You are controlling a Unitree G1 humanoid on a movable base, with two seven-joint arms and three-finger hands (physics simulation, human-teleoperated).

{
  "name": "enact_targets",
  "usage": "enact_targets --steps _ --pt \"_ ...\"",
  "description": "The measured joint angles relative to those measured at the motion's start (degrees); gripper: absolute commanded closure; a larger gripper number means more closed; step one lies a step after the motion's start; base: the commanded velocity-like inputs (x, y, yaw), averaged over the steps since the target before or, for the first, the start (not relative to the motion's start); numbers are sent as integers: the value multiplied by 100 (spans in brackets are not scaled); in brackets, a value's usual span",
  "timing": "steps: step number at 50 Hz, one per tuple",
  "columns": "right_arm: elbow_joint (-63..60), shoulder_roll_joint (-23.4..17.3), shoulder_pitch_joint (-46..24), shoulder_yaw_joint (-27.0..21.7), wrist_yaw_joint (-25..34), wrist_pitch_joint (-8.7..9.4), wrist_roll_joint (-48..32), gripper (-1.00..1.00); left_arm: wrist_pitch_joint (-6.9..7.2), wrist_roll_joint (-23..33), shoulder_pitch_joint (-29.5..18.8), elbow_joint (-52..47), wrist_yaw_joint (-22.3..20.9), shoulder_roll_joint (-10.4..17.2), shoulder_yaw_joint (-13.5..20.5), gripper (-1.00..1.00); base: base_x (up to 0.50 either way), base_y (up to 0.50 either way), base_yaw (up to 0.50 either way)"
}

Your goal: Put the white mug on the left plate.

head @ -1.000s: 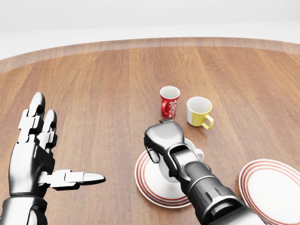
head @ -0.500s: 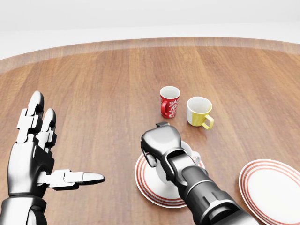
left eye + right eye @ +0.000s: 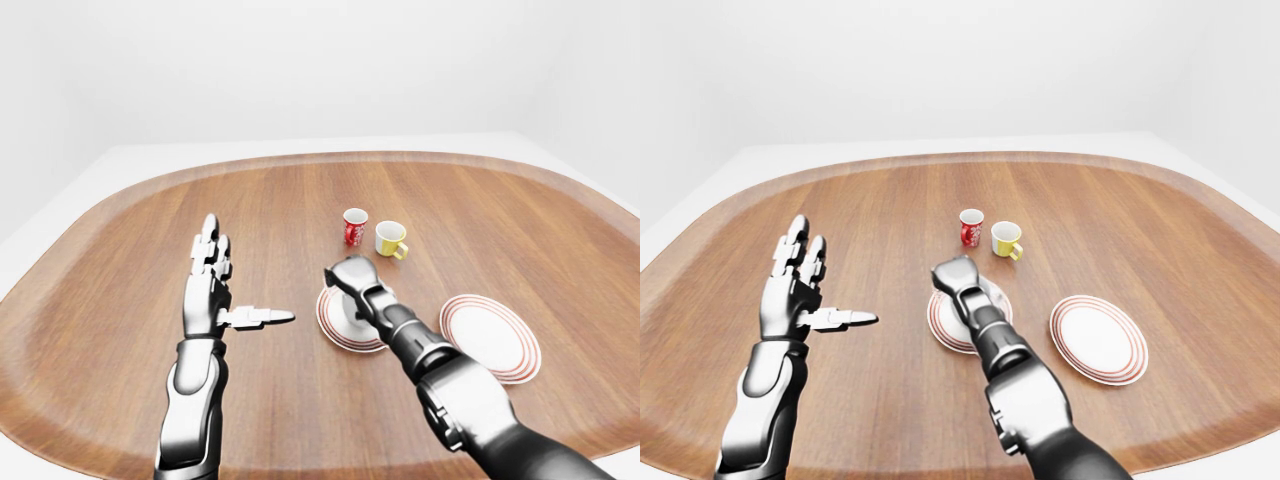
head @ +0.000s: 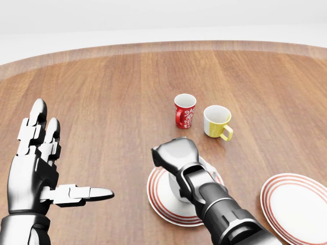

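The white mug stands on the left plate, a white plate with red rings, low in the head view. My right forearm crosses over the mug and hides most of it. My right hand hovers over the mug's upper left side, knuckles toward the camera. Its fingers are hidden, so their grip cannot be read. My left hand is held open and empty above the wood at the left, fingers up and thumb pointing right.
A red patterned mug and a yellow mug stand side by side just above the left plate. A second red-ringed plate lies at the lower right. The round wooden table has a raised rim.
My right hand has shifted slightly left over the mug, and the finger that hung down its left side no longer shows. The left hand and the red and yellow mugs have stayed put.
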Motion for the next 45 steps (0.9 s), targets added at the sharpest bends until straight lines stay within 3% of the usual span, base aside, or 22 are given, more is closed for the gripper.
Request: enact_targets --steps 2,3,4,29,45 --pt "7 -7 12 3 -5 0 6 -33 0 0 -2 2 1 1 1 -99 0 0 0" --pt "9 -10 18 4 -8 0 8 -57 0 -1 -3 3 1 1 2 -100 0 0 0" --pt "11 -14 24 5 0 0 11 -100 0 -1 -4 5 2 1 3 -99 0 0 0" --pt "86 -143 374 24 384 0 -41 -100 0 8 -14 57 4 5 5 -100 0 0 0" --pt "-60 -222 176 3 481 0 4 -100 0 -2 5 89 -6 -10 -27 -99 0 0 0"
